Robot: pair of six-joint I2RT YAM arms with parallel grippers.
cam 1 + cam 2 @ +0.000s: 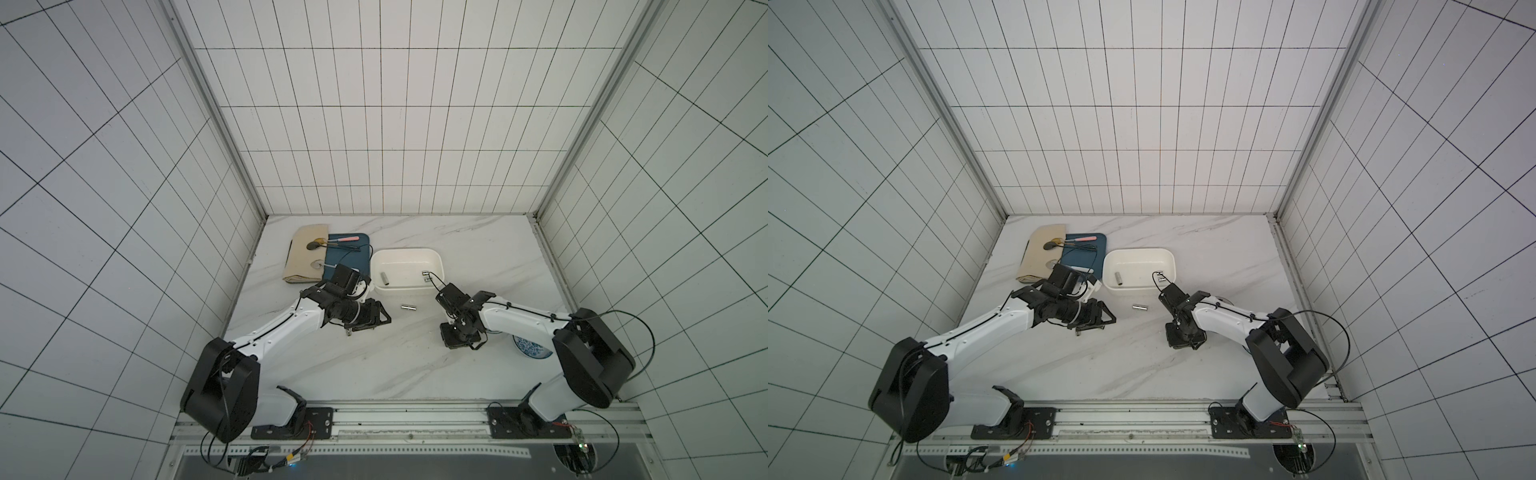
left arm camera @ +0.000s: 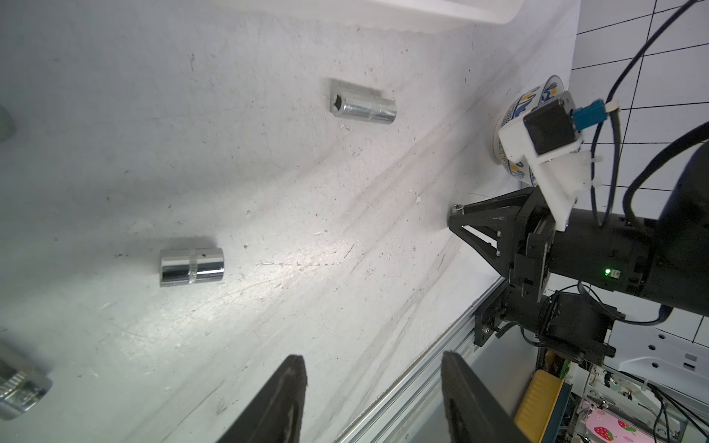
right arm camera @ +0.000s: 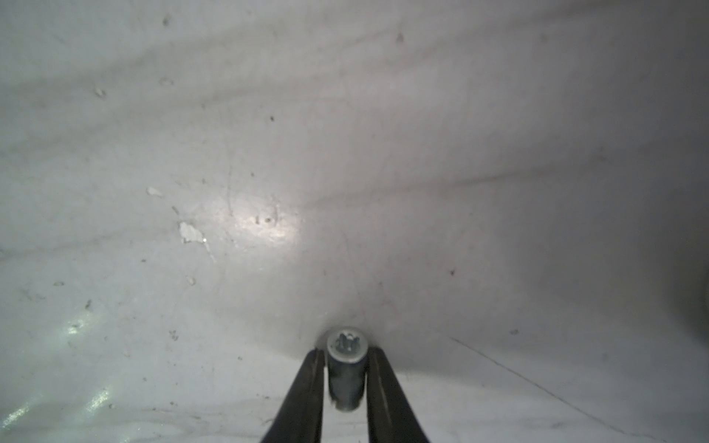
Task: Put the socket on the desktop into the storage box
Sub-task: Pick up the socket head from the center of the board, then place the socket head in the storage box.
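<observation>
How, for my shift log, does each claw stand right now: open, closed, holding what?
Left claw: open, empty.
Right claw: closed on a socket.

I see two chrome sockets [image 1: 384,278] in the white rectangular storage box [image 1: 407,250], a third socket [image 1: 408,308] on the marble desktop [image 1: 374,365] just before it.

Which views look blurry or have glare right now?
Right wrist view: soft and hazy, the held socket blurred, a glare patch on the desktop. Left wrist view: sharp, the short socket gleaming. Both top views: crisp and evenly lit, no glare.
</observation>
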